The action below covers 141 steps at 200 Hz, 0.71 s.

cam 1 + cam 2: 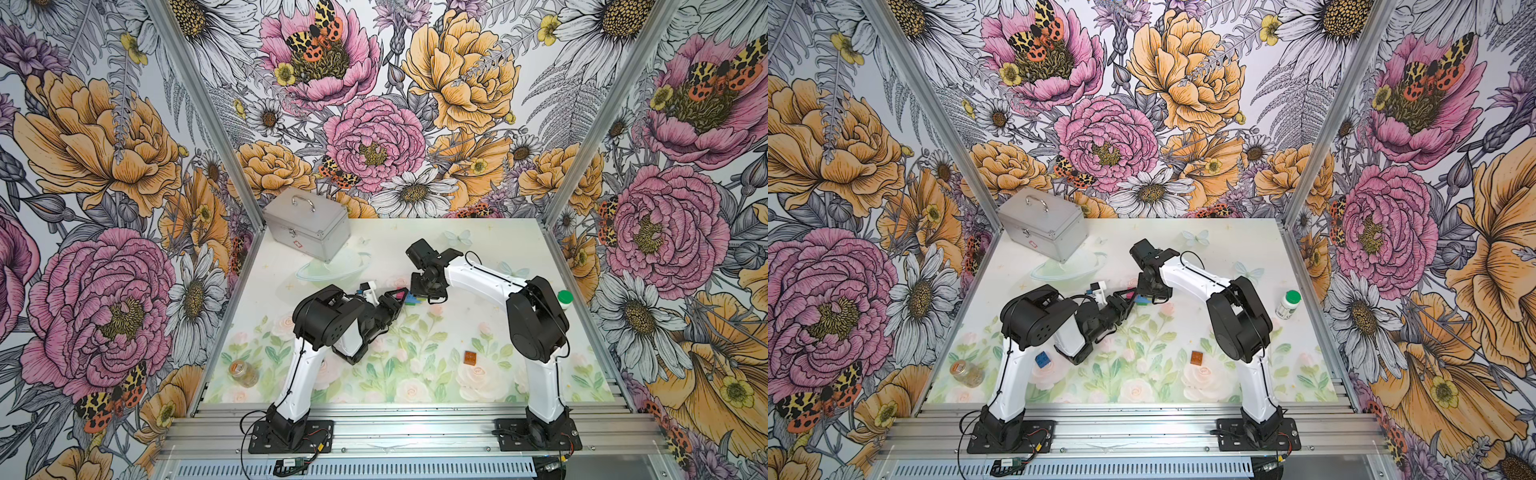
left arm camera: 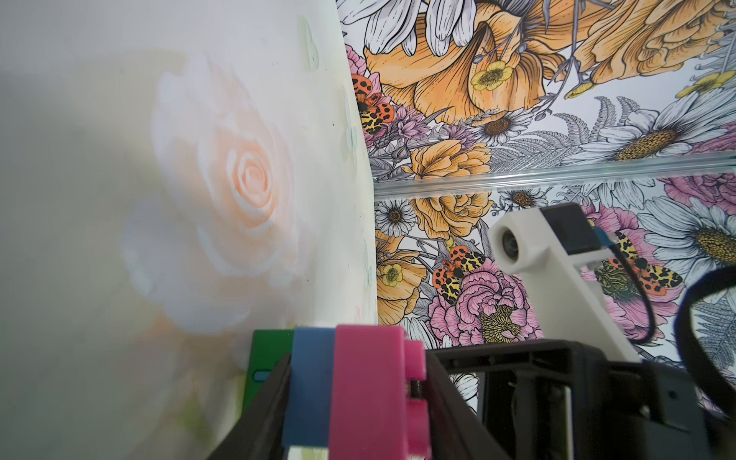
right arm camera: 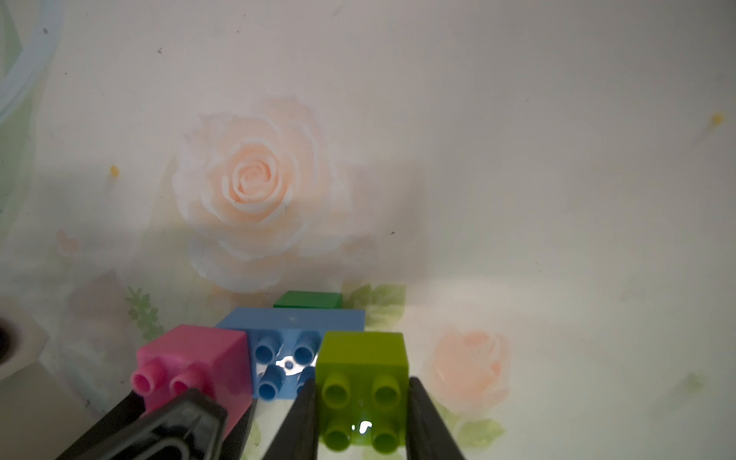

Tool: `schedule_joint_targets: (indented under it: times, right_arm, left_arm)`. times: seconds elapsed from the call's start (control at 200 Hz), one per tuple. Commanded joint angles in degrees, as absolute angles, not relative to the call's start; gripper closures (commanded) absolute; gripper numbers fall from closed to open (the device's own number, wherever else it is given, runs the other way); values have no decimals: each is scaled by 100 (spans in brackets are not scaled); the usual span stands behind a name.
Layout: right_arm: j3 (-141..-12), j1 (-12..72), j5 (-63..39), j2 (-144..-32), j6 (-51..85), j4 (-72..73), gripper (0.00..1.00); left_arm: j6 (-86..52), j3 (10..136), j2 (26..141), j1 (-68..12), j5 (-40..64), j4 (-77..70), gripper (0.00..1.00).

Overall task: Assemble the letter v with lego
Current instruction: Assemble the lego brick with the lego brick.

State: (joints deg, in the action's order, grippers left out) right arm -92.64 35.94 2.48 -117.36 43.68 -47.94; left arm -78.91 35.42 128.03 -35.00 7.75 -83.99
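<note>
Clamping pink brick (image 2: 370, 390) and light-blue bar (image 2: 312, 378), left gripper (image 1: 395, 300) is bracing them so right gripper (image 3: 362, 402), gripping lime brick (image 3: 362, 358), can seat it.

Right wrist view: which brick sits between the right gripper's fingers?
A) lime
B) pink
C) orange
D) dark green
A: the lime brick sits clamped between the two dark fingers of the right gripper; the pink brick beside it is in the left gripper.

Twin overhead views down onto the whole table (image 1: 519, 237); both wrist cameras close on the lego (image 3: 290, 324).
</note>
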Motion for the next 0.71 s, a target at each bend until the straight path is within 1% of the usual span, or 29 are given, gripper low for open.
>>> schedule_joint_targets:
  times: [0.0, 0.39, 0.505, 0.55, 0.7]
  right_arm:
    - [-9175, 3674, -36, -12266, 4436, -4754, 98]
    - [-9419, 3665, 33, -12403, 4384, -4954, 98]
    - [-9471, 3656, 122, -12402, 4377, -5047, 98]
    - [-9490, 3648, 123, -12405, 4377, -5058, 98]
    - [-9547, 3642, 165, -12430, 4377, -5114, 98]
  left_arm:
    - [-7699, 3008, 13523, -3479, 1117, -7851, 62]
    - [-7805, 2627, 13597, -3481, 1109, -7869, 52]
    - [-7822, 2576, 13623, -3486, 1107, -7869, 50]
    - [-7844, 2567, 13646, -3486, 1108, -7866, 48]
    - [-7918, 2534, 13686, -3497, 1125, -7884, 46]
